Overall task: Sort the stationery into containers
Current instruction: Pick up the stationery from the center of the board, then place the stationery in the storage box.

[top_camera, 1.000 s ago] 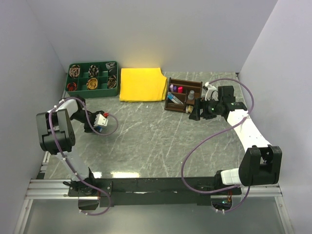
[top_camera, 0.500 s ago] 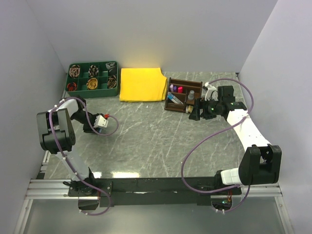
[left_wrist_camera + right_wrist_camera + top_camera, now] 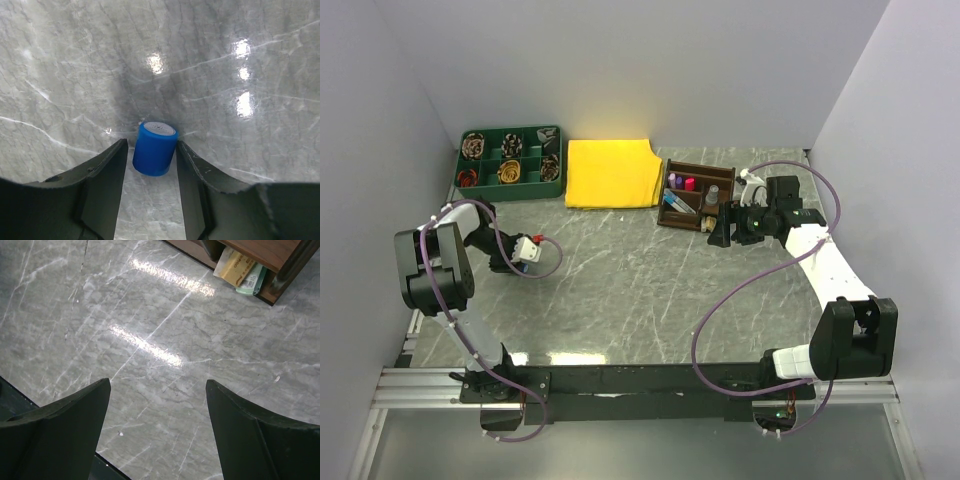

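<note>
- Blue marker (image 3: 155,156): it sat on the left part of the table (image 3: 620,300), well apart from the organiser (image 3: 702,167). It was a stubby, smooth cylinder with a pale flat end, and looked to be standing on end.
- Left gripper (image 3: 151,145): I had it low over the slab, with one dark finger on each side of the marker to suit a pinch across the round body. The jaws were about half open around it. A sliver of table showed on one side, so I could not tell whether they had bitten.
- Right gripper (image 3: 158,385): it was spread wide and held nothing, hovering just beside the organiser's near corner, probably parked clear.
- Organiser: dark brown wood with divided compartments. Pink-capped markers (image 3: 682,184) already stood inside. A tan block (image 3: 234,267) and a green block (image 3: 252,284) lay together in a corner compartment.
- Table surface: glossy grey veined stone, slick with glare, so I judged that a round marker could skid.
- Yellow cloth (image 3: 610,172) and green tray (image 3: 510,192) lay along the back.
</note>
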Controlling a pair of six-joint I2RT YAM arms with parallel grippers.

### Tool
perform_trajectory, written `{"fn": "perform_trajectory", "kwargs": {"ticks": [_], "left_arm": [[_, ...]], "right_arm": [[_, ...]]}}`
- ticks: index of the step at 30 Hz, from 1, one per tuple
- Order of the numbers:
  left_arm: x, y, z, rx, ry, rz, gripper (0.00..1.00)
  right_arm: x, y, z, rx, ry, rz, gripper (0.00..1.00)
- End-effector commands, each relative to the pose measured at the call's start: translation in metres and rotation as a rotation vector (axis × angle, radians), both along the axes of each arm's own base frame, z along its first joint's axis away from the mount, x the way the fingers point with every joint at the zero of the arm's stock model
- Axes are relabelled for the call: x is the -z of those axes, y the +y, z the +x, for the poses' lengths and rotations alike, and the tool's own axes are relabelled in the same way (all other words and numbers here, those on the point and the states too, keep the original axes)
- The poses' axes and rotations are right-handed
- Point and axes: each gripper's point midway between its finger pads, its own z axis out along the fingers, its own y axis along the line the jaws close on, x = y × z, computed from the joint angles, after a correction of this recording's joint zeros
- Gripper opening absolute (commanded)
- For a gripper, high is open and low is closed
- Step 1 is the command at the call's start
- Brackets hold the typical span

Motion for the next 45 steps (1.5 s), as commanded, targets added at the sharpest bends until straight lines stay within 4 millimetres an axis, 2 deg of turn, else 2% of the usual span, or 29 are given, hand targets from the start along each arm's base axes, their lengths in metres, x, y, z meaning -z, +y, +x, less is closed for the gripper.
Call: {"fn": "perform_trajectory", "kwargs": {"ticks": [1, 6, 12, 14, 18, 20, 21, 22, 24, 26, 27, 28, 29, 30, 31, 32, 33, 34, 35, 36, 39, 43, 45], "left_arm": [[0.006, 0.005, 0.008, 0.510, -0.236, 0.059, 0.49], [0.008, 0.009, 0.006, 0.497, -0.223, 0.060, 0.46], [0.009, 0.009, 0.003, 0.488, -0.208, 0.058, 0.37], [0.006, 0.006, 0.001, 0.487, -0.197, 0.038, 0.30], [-0.012, -0.012, -0.001, 0.461, -0.195, -0.024, 0.28], [-0.033, -0.023, 0.005, 0.445, -0.227, -0.061, 0.25], [-0.042, -0.030, -0.005, 0.430, -0.190, -0.096, 0.25], [-0.066, -0.041, 0.003, 0.424, -0.244, -0.130, 0.24], [-0.092, -0.057, 0.002, 0.390, -0.254, -0.188, 0.22], [-0.136, -0.088, 0.011, 0.382, -0.329, -0.285, 0.17], [-0.148, -0.099, 0.013, 0.332, -0.313, -0.323, 0.14], [-0.171, -0.120, 0.025, 0.353, -0.371, -0.352, 0.05], [-0.190, -0.139, 0.031, 0.332, -0.392, -0.440, 0.01], [-0.201, -0.144, 0.038, 0.227, -0.342, -0.487, 0.01], [-0.220, -0.172, 0.042, 0.240, -0.341, -0.542, 0.01], [-0.235, -0.184, 0.059, 0.229, -0.395, -0.574, 0.01], [-0.242, -0.194, 0.059, 0.137, -0.299, -0.627, 0.01], [-0.251, -0.209, 0.061, 0.130, -0.282, -0.655, 0.01], [-0.266, -0.218, 0.077, 0.127, -0.338, -0.689, 0.01], [-0.270, -0.225, 0.076, 0.040, -0.241, -0.729, 0.01], [-0.288, -0.246, 0.088, -0.035, -0.196, -0.809, 0.01], [-0.290, -0.266, 0.091, -0.073, -0.113, -0.835, 0.01], [-0.289, -0.273, 0.089, -0.084, -0.073, -0.835, 0.01]], "right_arm": [[-0.019, 0.001, 0.008, 0.003, -0.068, -0.001, 0.85], [-0.018, 0.002, 0.010, 0.003, -0.066, 0.007, 0.85], [-0.022, 0.005, 0.014, -0.003, -0.071, 0.017, 0.84], [-0.030, 0.009, 0.016, -0.019, -0.088, 0.035, 0.84], [-0.053, 0.028, 0.018, -0.073, -0.133, 0.082, 0.84], [-0.066, 0.036, 0.021, -0.083, -0.152, 0.111, 0.84], [-0.070, 0.037, 0.023, -0.083, -0.162, 0.117, 0.84], [-0.075, 0.040, 0.024, -0.064, -0.149, 0.146, 0.84], [-0.088, 0.042, 0.030, -0.055, -0.171, 0.176, 0.84], [-0.102, 0.045, 0.039, -0.020, -0.176, 0.237, 0.84], [-0.109, 0.051, 0.039, -0.031, -0.165, 0.286, 0.85], [-0.112, 0.055, 0.042, -0.013, -0.128, 0.334, 0.85], [-0.125, 0.059, 0.046, -0.025, -0.142, 0.367, 0.85], [-0.127, 0.065, 0.046, -0.051, -0.120, 0.401, 0.85], [-0.133, 0.069, 0.047, -0.056, -0.106, 0.428, 0.84], [-0.146, 0.072, 0.050, -0.069, -0.124, 0.442, 0.84], [-0.147, 0.075, 0.053, -0.077, -0.117, 0.450, 0.82], [-0.152, 0.077, 0.052, -0.083, -0.110, 0.467, 0.81], [-0.156, 0.079, 0.054, -0.083, -0.121, 0.474, 0.81], [-0.156, 0.079, 0.055, -0.081, -0.118, 0.479, 0.81], [-0.154, 0.086, 0.048, -0.100, -0.098, 0.497, 0.81], [-0.146, 0.105, 0.030, -0.150, -0.058, 0.515, 0.81], [-0.143, 0.110, 0.028, -0.142, -0.053, 0.512, 0.82]]}}
